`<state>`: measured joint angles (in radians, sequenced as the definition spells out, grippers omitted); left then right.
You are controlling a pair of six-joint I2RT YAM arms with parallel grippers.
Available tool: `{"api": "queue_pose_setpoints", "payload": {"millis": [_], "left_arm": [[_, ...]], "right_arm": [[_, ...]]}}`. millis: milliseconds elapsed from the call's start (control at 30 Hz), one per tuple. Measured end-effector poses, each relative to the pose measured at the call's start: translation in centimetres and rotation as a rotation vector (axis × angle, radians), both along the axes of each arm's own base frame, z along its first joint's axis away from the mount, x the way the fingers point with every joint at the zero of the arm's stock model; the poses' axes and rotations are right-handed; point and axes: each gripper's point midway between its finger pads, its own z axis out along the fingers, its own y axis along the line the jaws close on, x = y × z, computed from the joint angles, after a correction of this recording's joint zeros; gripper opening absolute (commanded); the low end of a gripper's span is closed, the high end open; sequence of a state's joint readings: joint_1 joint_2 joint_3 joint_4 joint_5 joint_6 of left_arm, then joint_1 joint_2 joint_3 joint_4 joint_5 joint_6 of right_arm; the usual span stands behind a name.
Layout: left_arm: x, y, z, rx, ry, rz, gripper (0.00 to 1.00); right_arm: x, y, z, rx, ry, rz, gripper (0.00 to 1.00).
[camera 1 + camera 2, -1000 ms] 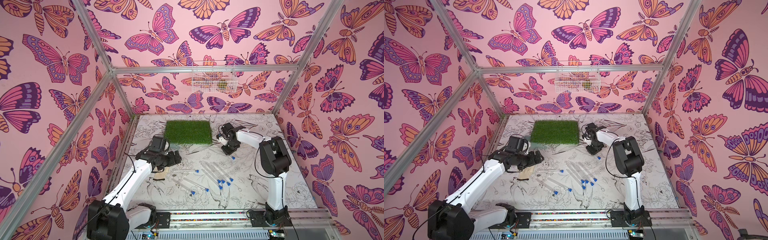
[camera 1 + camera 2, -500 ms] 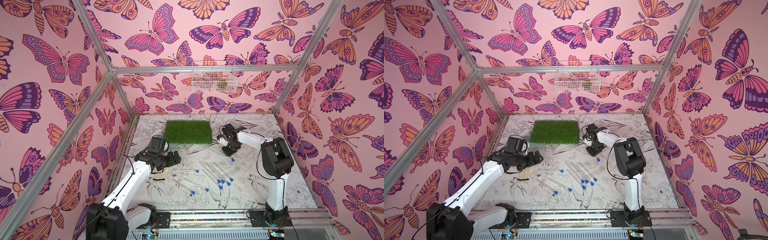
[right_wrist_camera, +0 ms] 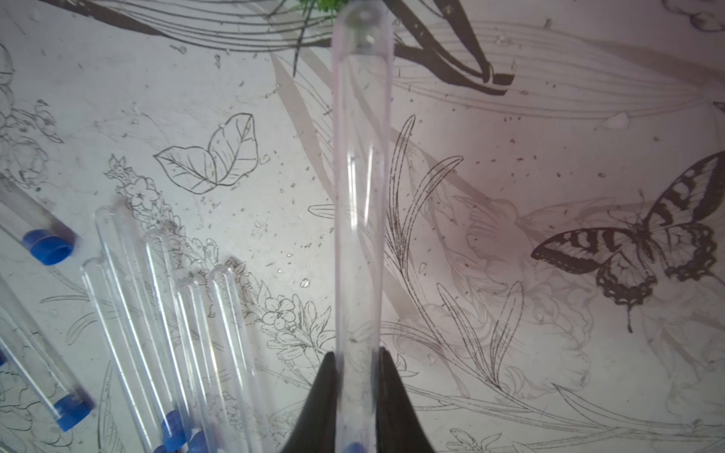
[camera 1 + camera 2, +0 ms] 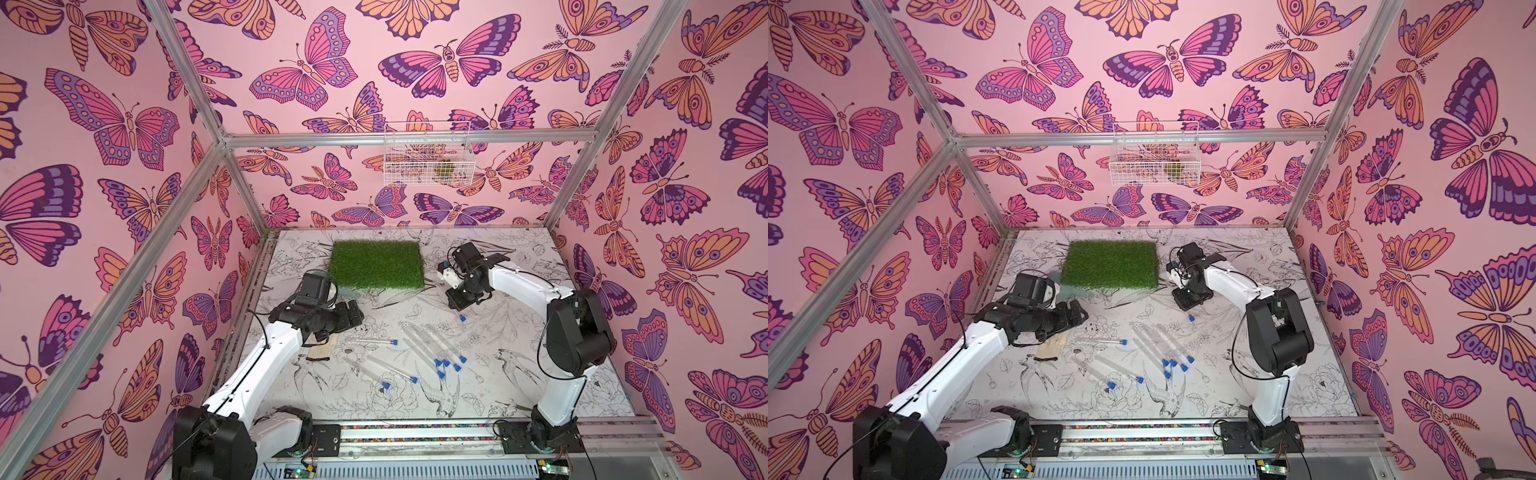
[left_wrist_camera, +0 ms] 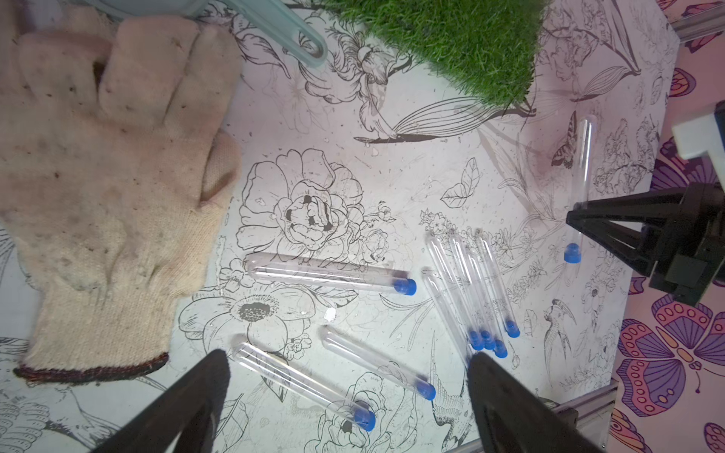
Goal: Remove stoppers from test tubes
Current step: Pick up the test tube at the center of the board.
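- We are watching one test tube (image 3: 361,176). The right jaws are pinching it narrowly, close to its blue stopper (image 3: 355,447), and the long clear end is sticking out free toward the grass mat (image 4: 376,266). We cannot tell whether it is clearing the counter (image 4: 519,374).
- Risk we are noting: gripped so near one end, the slick tube could be swinging or slipping once anything tugs the stopper.
- Eight more tubes are lying capped mid-counter. A bunch of five tubes (image 5: 463,290) is lying close together, so a low pass could be scattering them.
- The left jaws are hanging wide above these, holding nothing, beside a soiled glove (image 5: 106,188). The stopper is a small target, and a loose pinch could be flicking it away.
- All tubes are looking empty. The wire basket (image 4: 426,153) on the back wall is holding something greenish we cannot identify.
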<state>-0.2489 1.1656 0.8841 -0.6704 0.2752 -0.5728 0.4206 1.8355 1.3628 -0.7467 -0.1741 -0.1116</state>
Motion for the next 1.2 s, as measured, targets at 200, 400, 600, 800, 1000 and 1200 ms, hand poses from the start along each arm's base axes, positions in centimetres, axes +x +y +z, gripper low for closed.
{"api": "queue_pose_setpoints", "payload": {"millis": [200, 400, 600, 800, 1000, 1200], "left_arm": [[0.4, -1.0, 0.4, -0.059, -0.002, -0.006, 0.95], [0.8, -2.3, 1.2, -0.135, -0.018, -0.038, 0.95], [1.4, -3.5, 2.5, -0.199, -0.062, -0.076, 0.95], [2.1, -4.7, 3.3, -0.26, -0.07, -0.112, 0.94], [3.3, -6.4, 6.5, -0.345, -0.124, -0.175, 0.93], [3.0, -7.4, 8.3, -0.418, -0.155, -0.213, 0.91]], "right_arm": [[-1.3, 0.4, 1.2, 0.062, 0.001, -0.004, 0.18], [-2.5, 1.0, 2.7, 0.144, -0.002, -0.011, 0.18], [-2.9, 2.4, 4.4, 0.253, -0.001, -0.014, 0.18], [-3.0, 4.2, 5.9, 0.387, 0.031, -0.028, 0.18], [-3.1, 6.6, 8.8, 0.571, 0.046, -0.018, 0.18], [-4.4, 7.7, 10.1, 0.686, 0.079, 0.009, 0.19]]}}
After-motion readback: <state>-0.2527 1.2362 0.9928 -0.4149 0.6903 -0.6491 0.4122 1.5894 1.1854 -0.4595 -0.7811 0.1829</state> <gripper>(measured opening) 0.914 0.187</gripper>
